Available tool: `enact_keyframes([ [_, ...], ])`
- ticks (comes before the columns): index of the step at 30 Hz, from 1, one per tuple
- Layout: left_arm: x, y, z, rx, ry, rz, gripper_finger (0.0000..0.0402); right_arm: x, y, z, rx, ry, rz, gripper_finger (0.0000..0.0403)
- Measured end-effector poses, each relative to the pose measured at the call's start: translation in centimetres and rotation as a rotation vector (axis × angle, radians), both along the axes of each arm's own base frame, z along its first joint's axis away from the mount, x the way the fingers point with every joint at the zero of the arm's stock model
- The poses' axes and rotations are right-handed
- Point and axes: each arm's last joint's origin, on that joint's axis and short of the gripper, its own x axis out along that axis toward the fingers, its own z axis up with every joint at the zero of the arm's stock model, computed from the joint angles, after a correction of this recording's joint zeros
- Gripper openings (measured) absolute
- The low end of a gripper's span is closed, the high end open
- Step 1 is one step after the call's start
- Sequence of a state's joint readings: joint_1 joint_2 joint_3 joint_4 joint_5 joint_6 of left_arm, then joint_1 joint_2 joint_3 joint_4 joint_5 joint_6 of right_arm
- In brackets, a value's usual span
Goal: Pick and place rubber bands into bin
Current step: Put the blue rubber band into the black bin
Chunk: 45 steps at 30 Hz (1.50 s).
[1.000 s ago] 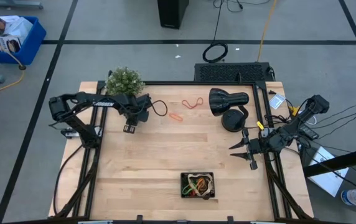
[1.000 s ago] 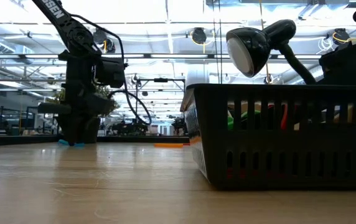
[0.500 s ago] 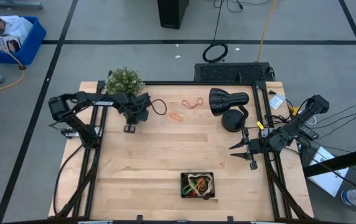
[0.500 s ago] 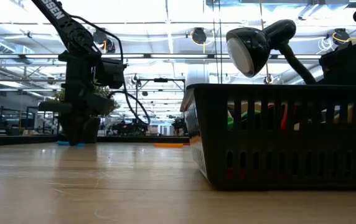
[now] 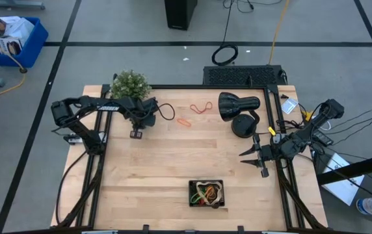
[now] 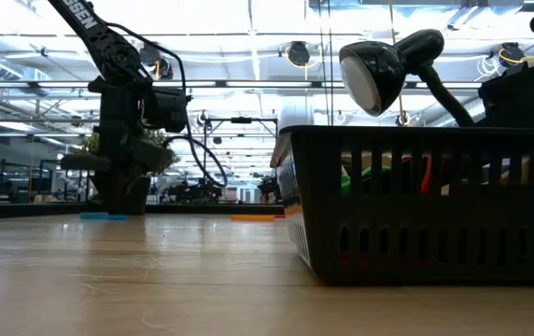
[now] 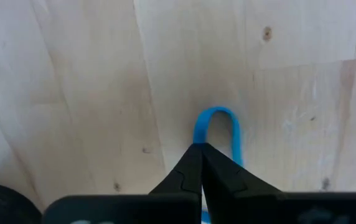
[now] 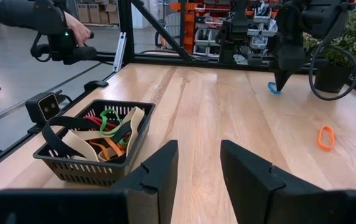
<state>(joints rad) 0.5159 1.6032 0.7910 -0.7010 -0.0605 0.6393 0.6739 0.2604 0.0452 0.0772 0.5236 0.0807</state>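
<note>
A: The left gripper (image 7: 200,163) is down on the table (image 5: 173,162) near the plant (image 5: 131,84), fingers pinched together over one end of a blue rubber band (image 7: 218,134).

B: Good hold?

A: Not yet. The band looks light and floppy, so a pinch through the strand should carry it, though it may stretch or slip.

B: And the bin (image 5: 207,194)?

A: Well apart, at the near edge, already holding bands. An orange band (image 5: 184,122) lies loose. The right gripper (image 8: 196,163) waits open by the lamp (image 5: 238,107).

Bare table (image 5: 153,162) lies between bin (image 5: 207,194) and far-edge plant (image 5: 131,84) and lamp (image 5: 237,104).
</note>
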Motion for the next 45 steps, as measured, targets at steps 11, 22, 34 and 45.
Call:
enact_keyframes([
  [11, -0.11, -0.08, 0.01, -0.012, 0.008, 0.047, 0.0009, 0.00, 0.00, 0.00, -0.014, -0.002, 0.002, 0.0116],
  [22, -0.02, 0.00, 0.00, 0.019, 0.007, 0.066, 0.0037, 0.00, 0.00, 0.00, -0.014, -0.002, 0.002, 0.0116],
  [34, 0.00, 0.08, 0.01, 0.032, 0.008, 0.074, 0.0068, 0.00, 0.00, 0.00, -0.014, -0.002, 0.002, 0.0116],
  [45, 0.00, 0.10, 0.01, 0.040, 0.008, 0.088, 0.0086, 0.00, 0.00, 0.00, -0.013, -0.003, 0.002, 0.0116],
])
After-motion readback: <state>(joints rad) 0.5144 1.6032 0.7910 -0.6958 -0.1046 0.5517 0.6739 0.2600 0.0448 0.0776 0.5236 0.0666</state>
